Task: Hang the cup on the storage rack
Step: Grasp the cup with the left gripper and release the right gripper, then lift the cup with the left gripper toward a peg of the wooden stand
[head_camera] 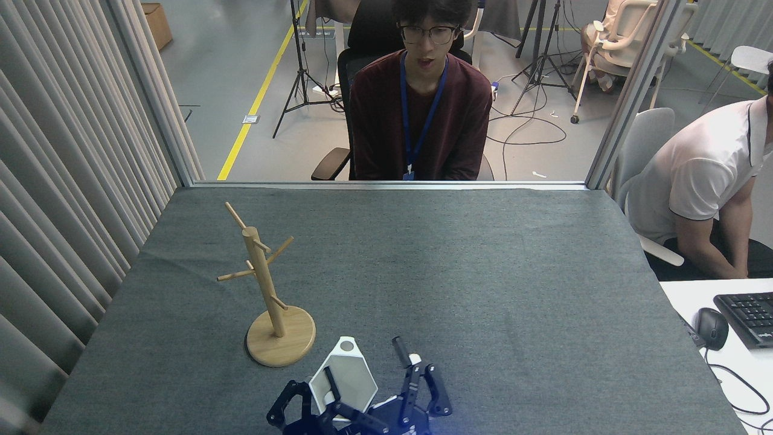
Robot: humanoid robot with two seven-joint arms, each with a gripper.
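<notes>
A grey felt-covered worktop (459,272) fills the middle of the view, with pleated curtain panels along the left side and an open studio floor with tripods and chairs beyond its far edge. A person in a dark red top (421,115) sits facing the worktop from the far side, and another person in a white shirt (703,175) sits off to the right beside a desk carrying a keyboard (749,315) and a mouse (711,327).

The storage rack (269,296) stands upright on the left half of the worktop, its round base flat on the felt and its thin pegs bare.

Just to the right of the rack's base, at the near edge, the cup (345,377) is tipped so its hexagonal mouth faces the camera, the small round hole uppermost. A gripper comes up from the bottom edge; which arm it belongs to cannot be told. Its fingers (400,351) are spread wide apart. One dark finger lies across the left side of the cup's mouth, passing in front of it, while the other stands clear to the right of the cup, not touching it.
</notes>
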